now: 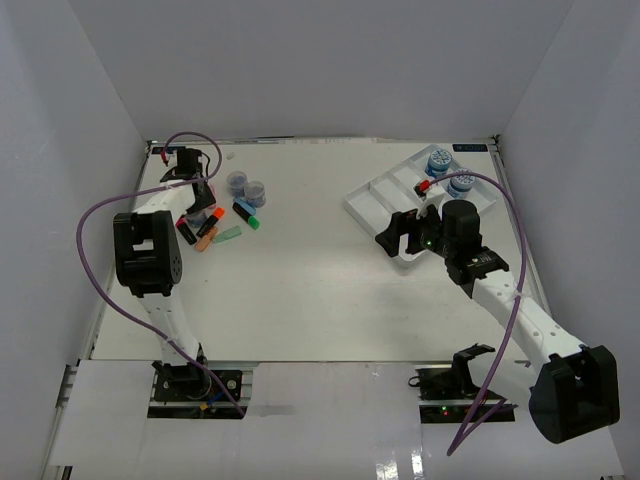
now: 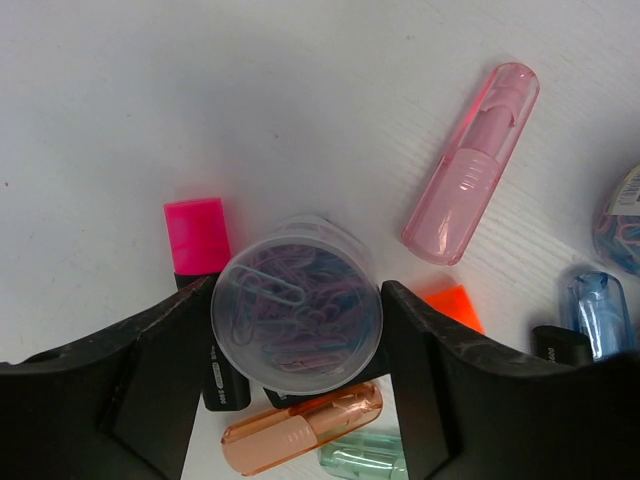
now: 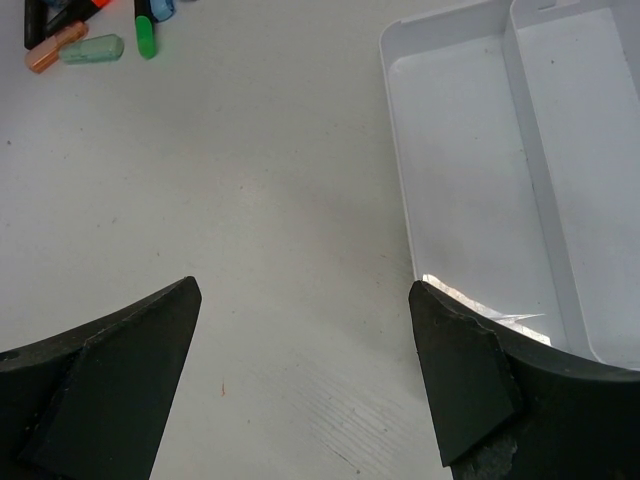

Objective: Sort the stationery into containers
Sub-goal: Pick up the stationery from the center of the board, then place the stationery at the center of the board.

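In the left wrist view a clear round jar (image 2: 297, 305) full of coloured paper clips sits between the jaws of my left gripper (image 2: 297, 330), which touch it on both sides. It rests over a pink marker (image 2: 198, 235) and an orange clear cap (image 2: 300, 428). From above, the left gripper (image 1: 203, 198) is down in the marker pile at the far left, with two more jars (image 1: 246, 186) beside it. The white tray (image 1: 385, 200) lies at the far right. My right gripper (image 1: 395, 235) hangs open and empty at the tray's near-left corner (image 3: 400, 60).
Around the held jar lie a pink clear cap (image 2: 472, 165), a green cap (image 2: 365, 455), an orange marker (image 2: 455, 303) and a blue cap (image 2: 597, 310). The tray's far compartments hold two patterned-lid jars (image 1: 450, 170). White walls enclose the table.
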`<state>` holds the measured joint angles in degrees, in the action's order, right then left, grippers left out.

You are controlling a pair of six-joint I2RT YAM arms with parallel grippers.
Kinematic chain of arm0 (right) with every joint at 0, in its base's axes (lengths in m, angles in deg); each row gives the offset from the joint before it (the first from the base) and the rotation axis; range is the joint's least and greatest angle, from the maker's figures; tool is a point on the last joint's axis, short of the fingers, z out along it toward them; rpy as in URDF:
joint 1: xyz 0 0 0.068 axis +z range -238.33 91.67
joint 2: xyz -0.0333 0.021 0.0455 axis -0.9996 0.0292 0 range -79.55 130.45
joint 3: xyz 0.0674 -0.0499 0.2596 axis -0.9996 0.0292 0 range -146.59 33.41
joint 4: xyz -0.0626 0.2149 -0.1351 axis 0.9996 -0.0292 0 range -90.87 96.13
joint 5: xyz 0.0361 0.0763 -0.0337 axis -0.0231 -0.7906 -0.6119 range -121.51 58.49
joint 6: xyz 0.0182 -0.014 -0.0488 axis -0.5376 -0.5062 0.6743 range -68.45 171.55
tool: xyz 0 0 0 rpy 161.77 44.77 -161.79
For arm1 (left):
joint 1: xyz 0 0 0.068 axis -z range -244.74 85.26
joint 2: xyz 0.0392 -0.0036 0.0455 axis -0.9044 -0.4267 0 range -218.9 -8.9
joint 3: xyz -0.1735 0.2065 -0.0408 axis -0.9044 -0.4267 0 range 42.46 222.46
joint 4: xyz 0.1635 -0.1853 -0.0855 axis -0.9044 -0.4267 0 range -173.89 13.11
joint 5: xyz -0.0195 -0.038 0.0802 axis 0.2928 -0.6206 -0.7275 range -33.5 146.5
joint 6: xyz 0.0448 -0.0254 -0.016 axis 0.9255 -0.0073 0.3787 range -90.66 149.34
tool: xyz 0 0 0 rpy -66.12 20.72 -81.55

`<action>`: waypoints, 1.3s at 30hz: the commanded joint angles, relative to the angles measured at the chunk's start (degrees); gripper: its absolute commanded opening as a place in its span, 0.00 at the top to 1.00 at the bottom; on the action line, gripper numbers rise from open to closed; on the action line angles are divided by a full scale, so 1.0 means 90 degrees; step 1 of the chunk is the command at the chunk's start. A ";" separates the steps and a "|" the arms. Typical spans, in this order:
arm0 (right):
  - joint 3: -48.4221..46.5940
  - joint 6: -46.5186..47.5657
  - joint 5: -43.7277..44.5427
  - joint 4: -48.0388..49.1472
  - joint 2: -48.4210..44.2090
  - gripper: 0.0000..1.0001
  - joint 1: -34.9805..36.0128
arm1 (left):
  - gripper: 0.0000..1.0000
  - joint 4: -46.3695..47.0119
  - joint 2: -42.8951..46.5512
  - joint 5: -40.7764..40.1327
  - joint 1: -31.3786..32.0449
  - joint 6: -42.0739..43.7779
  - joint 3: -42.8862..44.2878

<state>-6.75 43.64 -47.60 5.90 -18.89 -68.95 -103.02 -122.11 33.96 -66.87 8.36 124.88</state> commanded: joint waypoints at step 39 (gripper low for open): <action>-0.0059 0.0224 0.0519 -0.0502 -0.0617 0.09 0.0034 | 0.28 0.0511 0.0518 0.0943 0.4954 0.0251 -0.0123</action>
<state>-6.75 44.54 -44.33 1.74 -23.37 -68.95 -102.17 -119.96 44.64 -22.35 12.56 124.13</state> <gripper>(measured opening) 0.911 0.713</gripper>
